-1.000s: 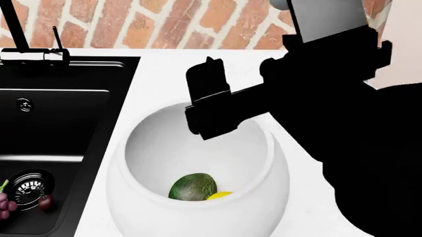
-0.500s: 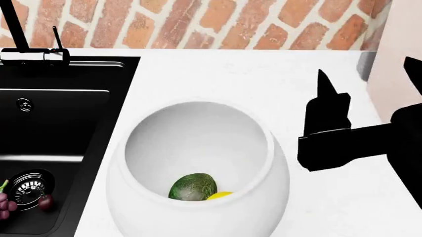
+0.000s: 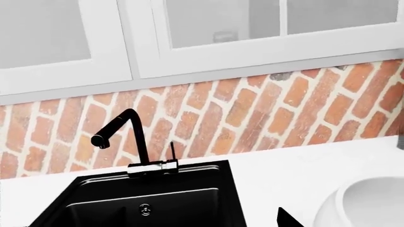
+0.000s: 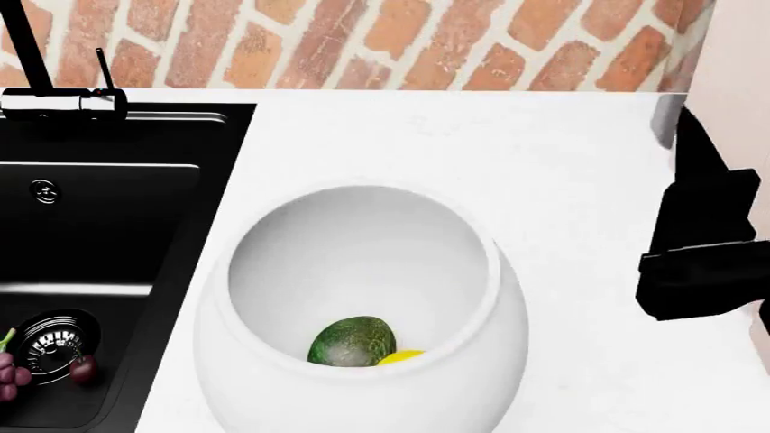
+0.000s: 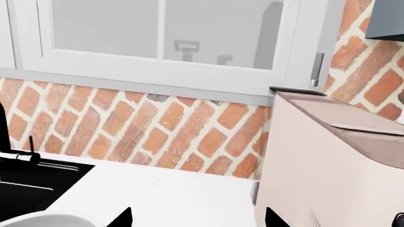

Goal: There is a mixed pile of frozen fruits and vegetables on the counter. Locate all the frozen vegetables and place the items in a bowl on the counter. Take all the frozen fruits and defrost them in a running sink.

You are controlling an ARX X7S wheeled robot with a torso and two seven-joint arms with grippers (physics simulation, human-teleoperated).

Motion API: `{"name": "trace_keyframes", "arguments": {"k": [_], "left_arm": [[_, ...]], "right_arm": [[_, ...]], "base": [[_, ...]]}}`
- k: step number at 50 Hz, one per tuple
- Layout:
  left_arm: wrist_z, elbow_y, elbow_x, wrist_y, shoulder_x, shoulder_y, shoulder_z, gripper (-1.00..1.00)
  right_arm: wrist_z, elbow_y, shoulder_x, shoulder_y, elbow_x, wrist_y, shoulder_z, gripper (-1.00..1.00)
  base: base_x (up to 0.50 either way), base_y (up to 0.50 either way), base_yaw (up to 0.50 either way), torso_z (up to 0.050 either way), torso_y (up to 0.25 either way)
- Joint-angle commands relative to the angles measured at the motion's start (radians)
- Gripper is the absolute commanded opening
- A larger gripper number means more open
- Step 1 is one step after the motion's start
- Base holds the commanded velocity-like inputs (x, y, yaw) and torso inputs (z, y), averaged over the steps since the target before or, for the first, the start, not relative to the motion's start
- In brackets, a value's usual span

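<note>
Right end effector [image 4: 722,180] withdrawn rightward off bowl [image 4: 361,388] | fingers spread (empty) | left unseen

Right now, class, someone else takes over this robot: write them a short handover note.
Right gripper: at the counter's right edge, apparently empty; jaw state unclear. Left gripper: barely in view, state unclear.
Avocado and lemon lie in the bowl. Grapes lie in the sink by the drain.
Done: grapes in sink, avocado in bowl.
Left: the lemon is fruit, so probably move it to the sink; no water visibly runs from the tap.
</note>
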Motion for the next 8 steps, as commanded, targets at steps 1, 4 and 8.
{"name": "trace_keyframes", "arguments": {"k": [1, 4, 8], "left_arm": [[-0.041, -0.02, -0.132, -0.005, -0.035, -0.25, 0.082, 1.0], [-0.051, -0.036, -0.172, -0.014, -0.042, -0.325, 0.114, 1.0], [-0.078, -0.106, -0.204, -0.076, 0.004, -0.511, 0.231, 1.0]], "right_arm": [[-0.034, 0.004, 0.029, -0.004, 0.016, -0.008, 0.084, 1.0], [-0.035, 0.013, 0.039, 0.038, 0.026, -0.003, 0.071, 1.0], [-0.034, 0.055, 0.011, 0.232, 0.025, 0.064, -0.053, 1.0]], "base": [[0.0, 0.0, 0.0, 0.0, 0.0], [0.0, 0.0, 0.0, 0.0, 0.0], [0.0, 0.0, 0.0, 0.0, 0.0]]}}
